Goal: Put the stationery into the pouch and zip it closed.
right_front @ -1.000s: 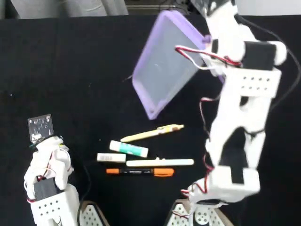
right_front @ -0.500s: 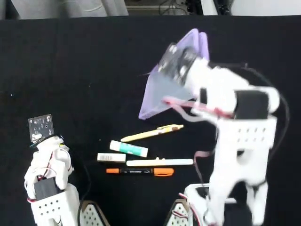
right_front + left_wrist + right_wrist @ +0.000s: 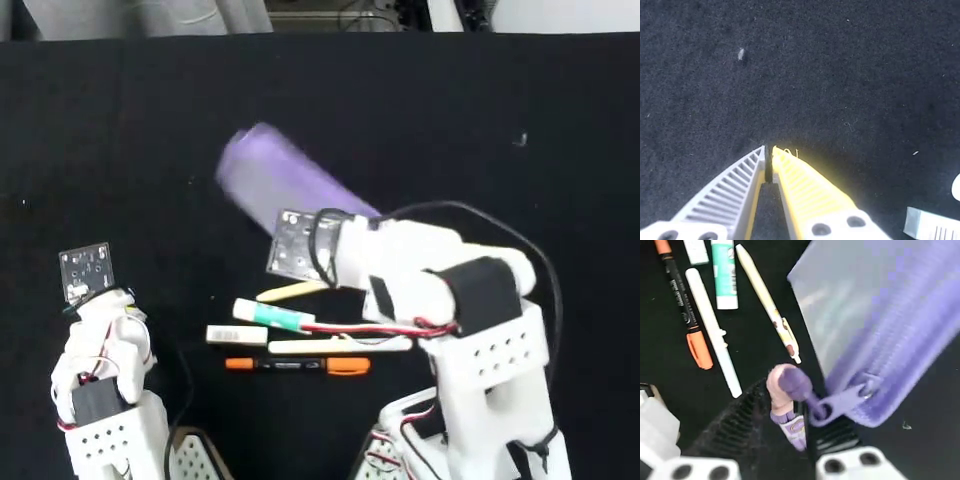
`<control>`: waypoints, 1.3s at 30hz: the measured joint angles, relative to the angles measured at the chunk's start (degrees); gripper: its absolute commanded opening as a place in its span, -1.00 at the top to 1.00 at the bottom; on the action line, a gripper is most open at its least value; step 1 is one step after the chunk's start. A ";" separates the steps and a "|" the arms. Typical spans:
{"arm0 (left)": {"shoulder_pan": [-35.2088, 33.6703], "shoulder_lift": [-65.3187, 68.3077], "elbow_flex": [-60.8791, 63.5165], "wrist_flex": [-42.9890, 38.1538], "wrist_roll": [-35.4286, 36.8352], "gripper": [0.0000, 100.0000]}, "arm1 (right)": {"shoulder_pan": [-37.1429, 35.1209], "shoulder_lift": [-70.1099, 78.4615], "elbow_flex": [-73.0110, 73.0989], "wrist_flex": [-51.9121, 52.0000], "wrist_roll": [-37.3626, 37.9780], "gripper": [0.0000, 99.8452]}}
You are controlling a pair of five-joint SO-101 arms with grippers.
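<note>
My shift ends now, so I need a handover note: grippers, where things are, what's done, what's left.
Left gripper: shut, empty, parked over bare table.
Right gripper: shut on the zip pull of the pouch, held beside the stationery.
Yellow pen, glue stick, white pen, orange marker, small white block: loose on the table.
Done: pouch gripped. Left: load all five, zip closed.

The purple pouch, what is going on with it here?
The right gripper holds the purple pouch by its zipper pull. The yellow pen, white pen, orange marker, glue stick and eraser lie on the black table, not yet packed. The left gripper is shut and empty, off to the side.
</note>
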 measured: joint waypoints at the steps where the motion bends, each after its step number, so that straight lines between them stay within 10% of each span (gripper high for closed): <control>1: 0.00 0.00 0.00 0.00 0.00 0.93 | -0.26 0.44 0.09 0.00 0.00 0.98; 13: 0.00 0.00 0.00 0.00 0.00 0.93 | 9.23 0.00 0.26 -1.23 0.09 0.98; 39: 0.00 0.00 0.00 0.00 0.00 0.93 | 19.16 -2.90 0.26 -48.26 -5.19 0.98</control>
